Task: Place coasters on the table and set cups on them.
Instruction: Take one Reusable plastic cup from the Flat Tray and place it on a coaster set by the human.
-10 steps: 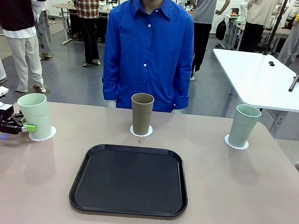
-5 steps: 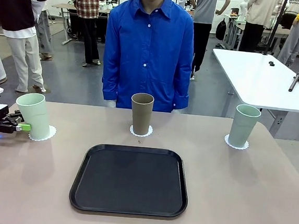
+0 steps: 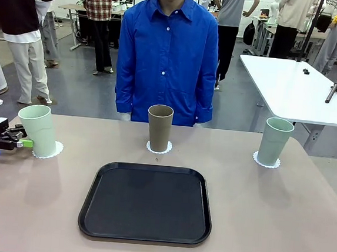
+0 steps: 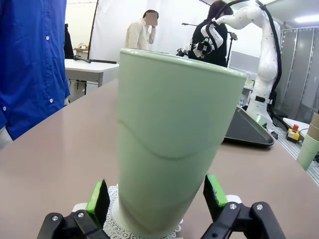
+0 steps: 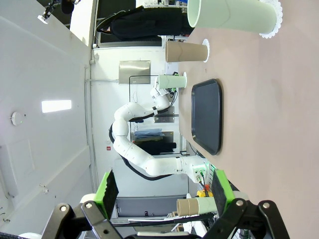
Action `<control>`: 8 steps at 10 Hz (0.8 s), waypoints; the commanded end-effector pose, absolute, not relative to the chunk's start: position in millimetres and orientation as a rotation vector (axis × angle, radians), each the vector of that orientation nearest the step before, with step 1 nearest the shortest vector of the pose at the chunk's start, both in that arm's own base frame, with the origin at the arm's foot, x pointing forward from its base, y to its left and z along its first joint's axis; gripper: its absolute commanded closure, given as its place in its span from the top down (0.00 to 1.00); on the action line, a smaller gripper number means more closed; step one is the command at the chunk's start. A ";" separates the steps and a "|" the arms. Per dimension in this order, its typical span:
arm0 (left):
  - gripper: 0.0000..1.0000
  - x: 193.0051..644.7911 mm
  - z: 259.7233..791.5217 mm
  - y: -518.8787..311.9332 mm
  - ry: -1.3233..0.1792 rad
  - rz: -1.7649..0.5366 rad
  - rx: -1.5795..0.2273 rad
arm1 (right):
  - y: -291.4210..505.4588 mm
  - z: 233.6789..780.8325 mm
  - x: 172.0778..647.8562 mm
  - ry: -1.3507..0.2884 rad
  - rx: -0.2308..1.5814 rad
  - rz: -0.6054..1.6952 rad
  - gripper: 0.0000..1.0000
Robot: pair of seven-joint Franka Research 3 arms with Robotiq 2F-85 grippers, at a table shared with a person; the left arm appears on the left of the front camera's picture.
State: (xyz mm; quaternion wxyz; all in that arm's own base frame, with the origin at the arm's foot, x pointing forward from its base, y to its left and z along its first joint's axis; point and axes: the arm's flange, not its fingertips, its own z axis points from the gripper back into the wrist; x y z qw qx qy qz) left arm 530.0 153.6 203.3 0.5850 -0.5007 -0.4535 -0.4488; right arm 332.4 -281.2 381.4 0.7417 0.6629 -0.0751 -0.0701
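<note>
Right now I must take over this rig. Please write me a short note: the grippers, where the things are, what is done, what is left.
Left gripper: open, its green pads either side of the left mint cup, apart from it.
Right gripper: open, holds nothing, off the table.
All three cups stand upright on coasters: left mint cup on its coaster, olive-brown cup on the middle coaster, right mint cup on the right coaster.
The black tray holds nothing.
Done: coasters placed, cups set.
Left: probably only to back the left arm away.
</note>
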 end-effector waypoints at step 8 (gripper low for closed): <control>1.00 496.6 274.9 190.0 -0.908 -0.887 -0.954 | -280.9 382.4 332.9 -0.170 1.449 -0.151 1.00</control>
